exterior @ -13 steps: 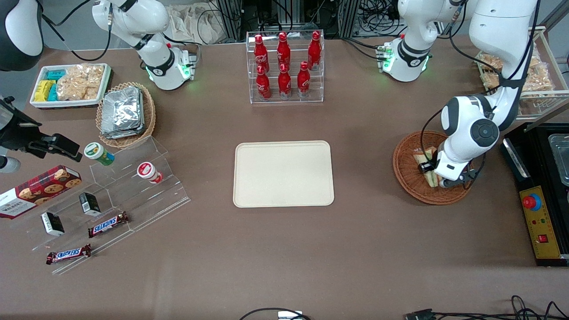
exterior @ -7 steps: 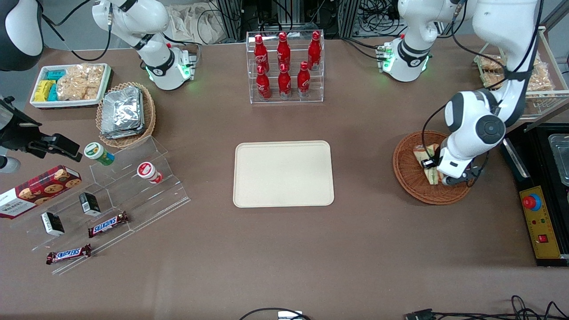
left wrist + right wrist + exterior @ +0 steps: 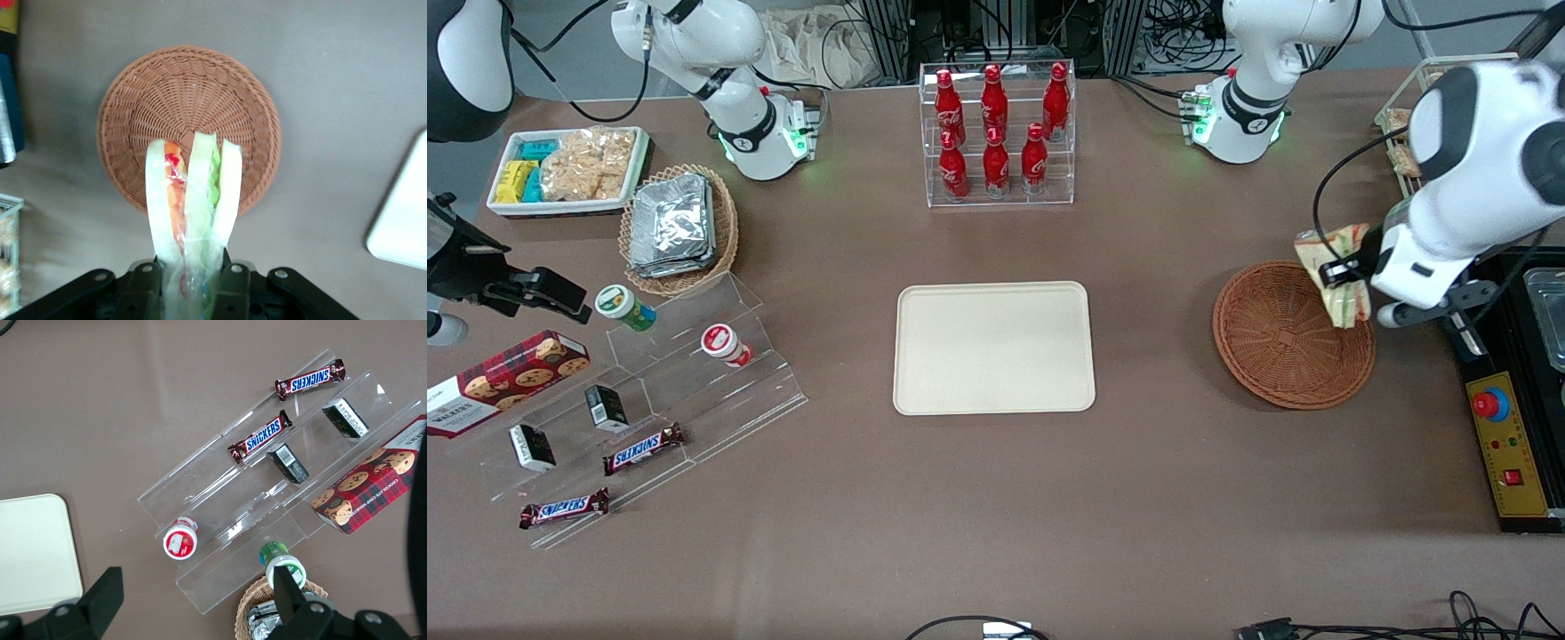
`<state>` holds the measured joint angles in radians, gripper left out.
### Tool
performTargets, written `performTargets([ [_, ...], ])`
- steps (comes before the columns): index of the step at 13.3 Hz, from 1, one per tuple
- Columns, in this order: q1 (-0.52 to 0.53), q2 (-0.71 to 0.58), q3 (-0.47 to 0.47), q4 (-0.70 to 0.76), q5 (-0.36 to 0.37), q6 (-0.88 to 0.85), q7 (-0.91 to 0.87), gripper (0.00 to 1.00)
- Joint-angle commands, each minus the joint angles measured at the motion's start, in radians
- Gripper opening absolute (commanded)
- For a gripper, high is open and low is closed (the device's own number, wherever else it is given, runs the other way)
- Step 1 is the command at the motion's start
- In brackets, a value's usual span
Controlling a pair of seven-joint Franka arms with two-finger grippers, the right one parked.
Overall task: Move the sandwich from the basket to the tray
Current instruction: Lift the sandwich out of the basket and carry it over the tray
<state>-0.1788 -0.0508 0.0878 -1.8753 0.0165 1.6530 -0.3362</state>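
The wrapped sandwich (image 3: 1336, 271) hangs in the air above the rim of the reddish-brown wicker basket (image 3: 1280, 342), pale bread with green and red-orange layers. My left gripper (image 3: 1347, 269) is shut on the sandwich (image 3: 193, 193) at its wrapped end, well above the table. In the left wrist view my gripper (image 3: 190, 283) holds the sandwich over the basket (image 3: 133, 120), which has nothing in it. The cream-beige tray (image 3: 994, 348) lies flat mid-table, toward the parked arm from the basket; its corner (image 3: 403, 213) shows in the wrist view.
A clear rack of red bottles (image 3: 996, 133) stands farther from the front camera than the tray. A yellow-faced control box with a red button (image 3: 1507, 436) sits at the working arm's end. A wire rack with snack packets (image 3: 1463, 151) stands nearby. Acrylic steps with snacks (image 3: 649, 391) lie toward the parked arm.
My left gripper has risen out of the basket with the sandwich and shifted toward the working arm's end. The basket is left empty.
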Motion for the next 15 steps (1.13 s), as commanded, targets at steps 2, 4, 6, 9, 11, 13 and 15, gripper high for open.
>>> performTargets([
  [2, -0.011, 0.09, -0.063, 0.279, -0.007, -0.192, -0.012, 0.27],
  [4, -0.013, 0.13, -0.144, 0.37, -0.013, -0.248, -0.113, 0.27],
  [6, -0.013, 0.187, -0.288, 0.425, -0.033, -0.248, -0.251, 0.3],
  [9, -0.014, 0.363, -0.504, 0.585, 0.003, -0.248, -0.476, 0.31],
  [11, -0.014, 0.442, -0.594, 0.624, 0.032, -0.231, -0.524, 0.34],
  [13, -0.022, 0.476, -0.62, 0.592, 0.074, -0.164, -0.518, 0.34],
  [15, -0.024, 0.479, -0.626, 0.451, 0.095, 0.006, -0.518, 0.34],
])
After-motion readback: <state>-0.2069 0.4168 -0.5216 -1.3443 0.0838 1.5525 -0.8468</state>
